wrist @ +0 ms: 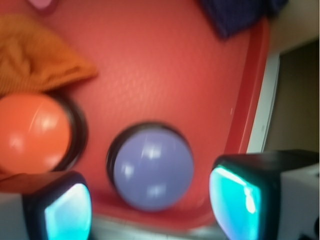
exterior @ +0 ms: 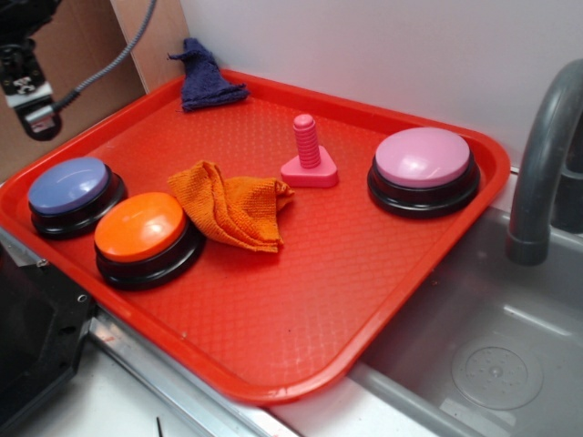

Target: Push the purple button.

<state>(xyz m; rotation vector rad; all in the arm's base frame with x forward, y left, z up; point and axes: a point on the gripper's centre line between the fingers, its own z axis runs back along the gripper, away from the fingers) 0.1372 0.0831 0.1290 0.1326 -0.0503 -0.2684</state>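
Observation:
The purple button [exterior: 68, 185] has a periwinkle dome on a black base. It sits at the left edge of the red tray [exterior: 291, 309], beside the orange button [exterior: 141, 228]. My gripper [exterior: 36, 109] hangs high above the tray's far-left corner, only partly in the exterior view. In the wrist view the purple button [wrist: 152, 167] lies below and between my fingers. The gripper [wrist: 150, 215] is open, its teal pads [wrist: 235, 200] wide apart with nothing between them, and it is well clear of the button. The wrist view is blurred.
On the tray are a crumpled orange cloth [exterior: 237, 205], a pink toy screw [exterior: 308, 150], a pink-lilac button [exterior: 424, 157] at the right and a dark blue cloth [exterior: 208, 82] at the back rim. To the right are a grey faucet [exterior: 542, 155] and a sink [exterior: 492, 364].

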